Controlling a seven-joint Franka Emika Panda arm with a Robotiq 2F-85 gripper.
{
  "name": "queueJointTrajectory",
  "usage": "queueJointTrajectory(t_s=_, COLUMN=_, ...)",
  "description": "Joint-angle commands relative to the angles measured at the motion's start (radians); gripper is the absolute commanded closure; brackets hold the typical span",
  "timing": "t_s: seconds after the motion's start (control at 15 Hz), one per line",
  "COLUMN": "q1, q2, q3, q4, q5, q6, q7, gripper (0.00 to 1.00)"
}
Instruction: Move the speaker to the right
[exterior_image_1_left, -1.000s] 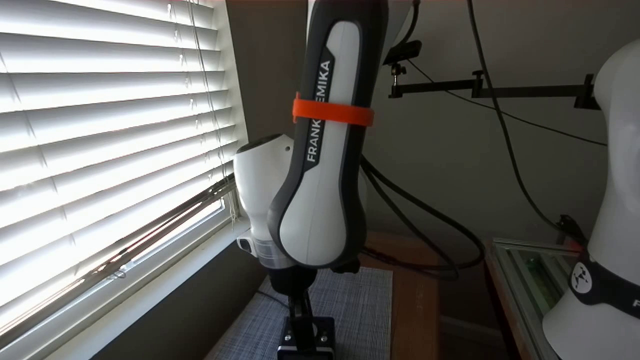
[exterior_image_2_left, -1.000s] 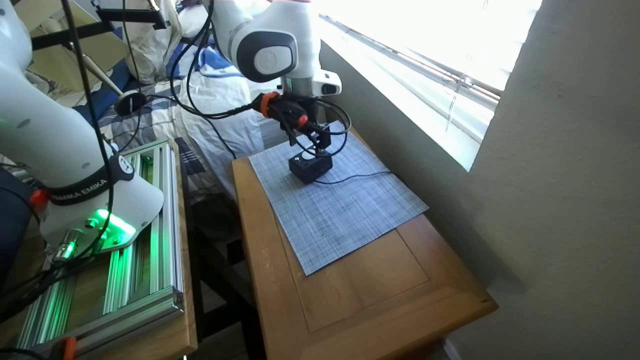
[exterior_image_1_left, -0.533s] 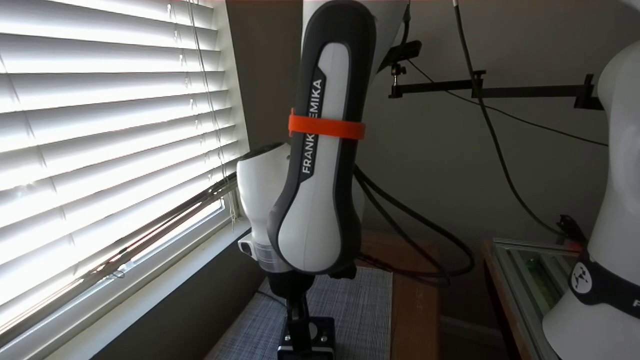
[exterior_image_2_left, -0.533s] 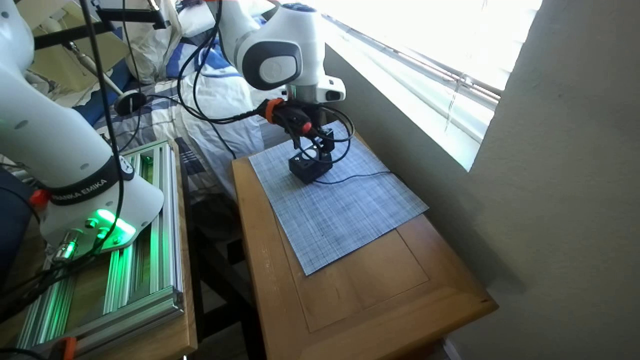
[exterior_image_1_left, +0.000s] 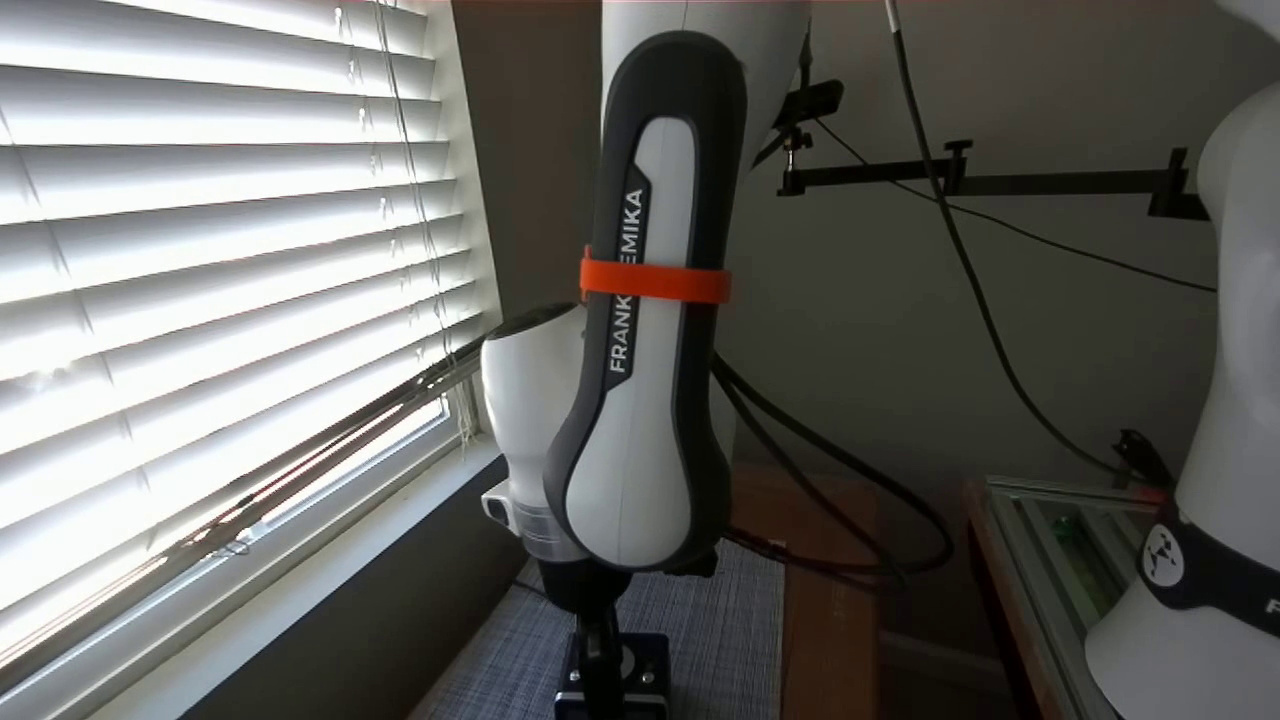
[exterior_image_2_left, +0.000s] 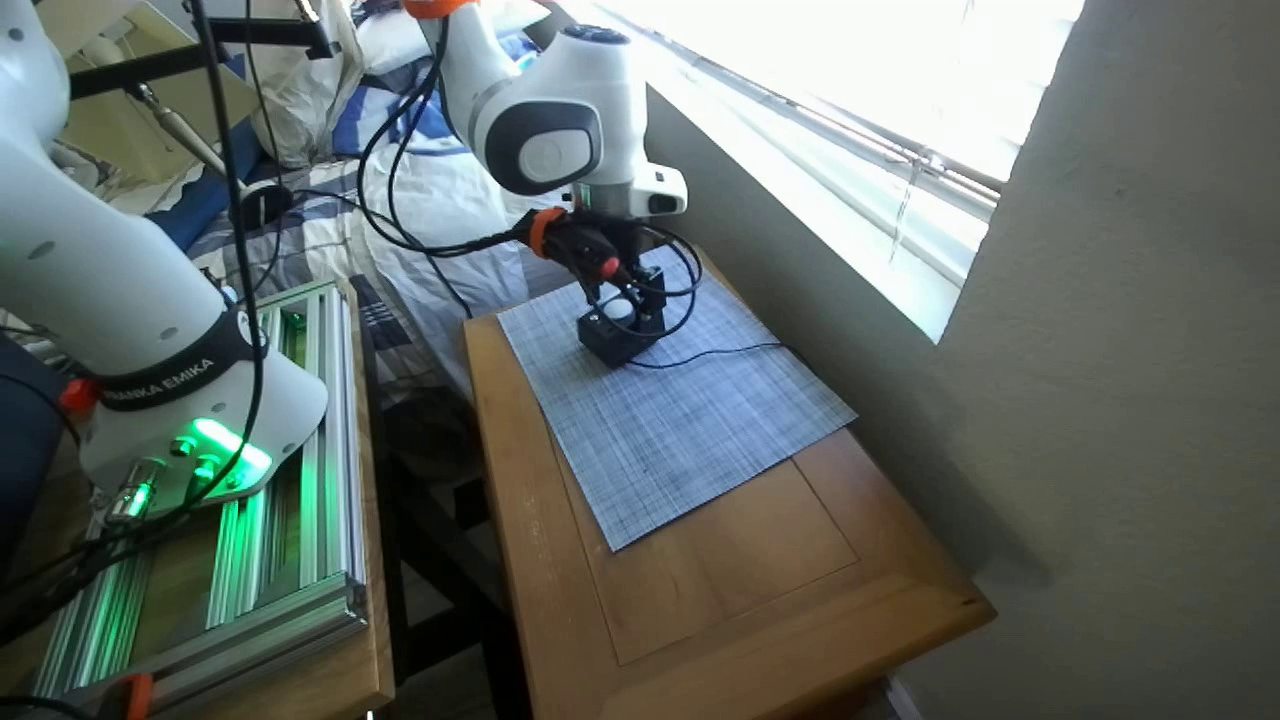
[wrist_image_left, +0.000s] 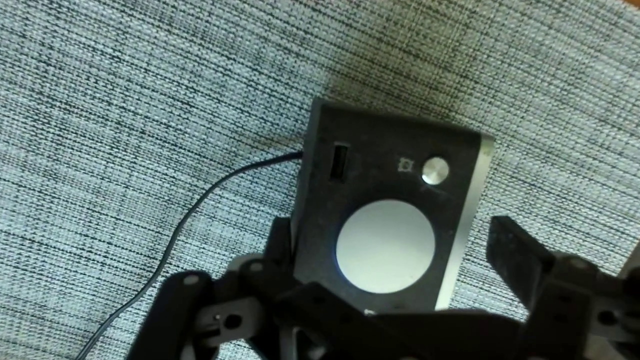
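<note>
I see the pincer (wrist_image_left: 391, 234) spread wide astride the speaker (wrist_image_left: 377, 186), mat (exterior_image_2_left: 690, 430) beneath it, cord (wrist_image_left: 182, 223) trailing from it, black cables (exterior_image_2_left: 482, 244) looping near it.

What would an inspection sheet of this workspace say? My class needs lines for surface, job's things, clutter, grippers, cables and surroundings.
Surface: grey woven mat on a wooden table.
Job's things: dark boxy speaker, silver-edged, resting on the mat.
Clutter: a tilted lamp-like object by the bed.
Grippers: one gripper, open, straddling the speaker in the wrist view; a gap shows on the silver-edged side, contact on the opposite side unclear.
Cables: thin dark lead from the speaker across the mat; black cables looping beside the gripper.
Surroundings: window with blinds; bed.
</note>
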Motion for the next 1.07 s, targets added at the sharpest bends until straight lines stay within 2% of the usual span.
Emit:
queueJointTrajectory(t_s=0.0, q1=-0.018, q2=0.031, q3=0.012, q4=0.014, q5=-0.021, q6=0.039, q7=0.037, gripper=0.0)
queueJointTrajectory(t_s=0.53, q1=-0.006, q2=0.023, q3=-0.002, q4=0.009, q5=-0.027, q6=0.059, q7=0.062, gripper=0.0)
queueJointTrajectory(t_s=0.6, q1=-0.009, q2=0.025, q3=0.002, q4=0.01, q5=-0.024, q6=0.06, q7=0.062, gripper=0.19)
queueJointTrajectory(t_s=0.8, q1=-0.003, q2=0.023, q3=-0.005, q4=0.01, q5=-0.026, q6=0.065, q7=0.072, gripper=0.4)
queueJointTrajectory(t_s=0.87, q1=-0.002, q2=0.021, q3=-0.006, q4=0.01, q5=-0.026, q6=0.064, q7=0.075, gripper=0.44)
queueJointTrajectory(t_s=1.0, q1=0.0, q2=0.021, q3=-0.007, q4=0.009, q5=-0.027, q6=0.063, q7=0.077, gripper=0.44)
